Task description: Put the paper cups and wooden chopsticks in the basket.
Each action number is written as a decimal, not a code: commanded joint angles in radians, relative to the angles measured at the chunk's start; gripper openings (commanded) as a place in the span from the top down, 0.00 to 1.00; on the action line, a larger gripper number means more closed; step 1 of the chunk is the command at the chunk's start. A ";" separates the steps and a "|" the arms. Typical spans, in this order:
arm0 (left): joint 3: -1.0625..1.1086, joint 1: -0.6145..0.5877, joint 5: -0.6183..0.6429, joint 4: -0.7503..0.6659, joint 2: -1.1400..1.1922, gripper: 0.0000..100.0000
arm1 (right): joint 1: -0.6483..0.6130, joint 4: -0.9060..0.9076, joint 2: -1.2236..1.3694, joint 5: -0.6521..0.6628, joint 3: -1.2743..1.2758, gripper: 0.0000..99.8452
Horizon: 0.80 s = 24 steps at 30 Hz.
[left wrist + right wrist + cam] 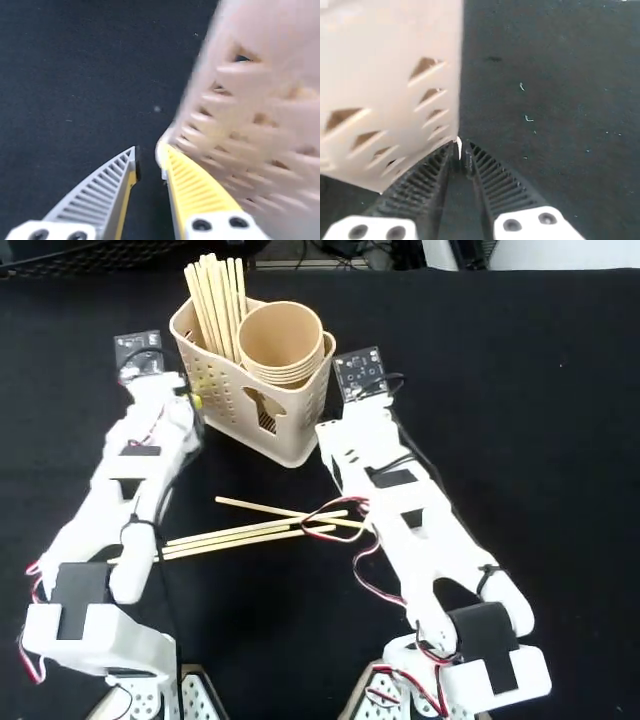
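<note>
Left jaws slightly apart, one finger (195, 190) touching the basket (290, 435) — right jaws closed at its corner; loose chopsticks (250, 530) on the table (520, 390).

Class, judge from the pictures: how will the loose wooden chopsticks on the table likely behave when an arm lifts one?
Probably stiff and light: the chopsticks are thin, straight wooden sticks. They lie flat on the table, some crossing, so one may roll or nudge its neighbours when gripped.

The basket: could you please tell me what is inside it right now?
A stack of paper cups and a bundle of wooden chopsticks stand in the basket; its wall hides their lower parts and the bottom.
</note>
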 commanded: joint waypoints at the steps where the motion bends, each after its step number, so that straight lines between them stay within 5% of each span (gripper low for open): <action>1: -0.099 -0.122 0.012 -0.044 0.002 0.90 | 0.015 -0.003 -0.045 0.011 -0.005 0.96; 6: -0.254 -0.193 0.219 -0.140 0.101 0.90 | 0.015 -0.031 -0.044 0.006 -0.025 0.96; 14: -0.628 -0.077 0.230 -0.149 0.491 0.90 | 0.017 -0.031 -0.045 0.003 -0.039 0.96; 24: -0.716 -0.015 0.230 0.135 0.480 0.90 | 0.017 -0.032 -0.036 0.003 -0.099 0.96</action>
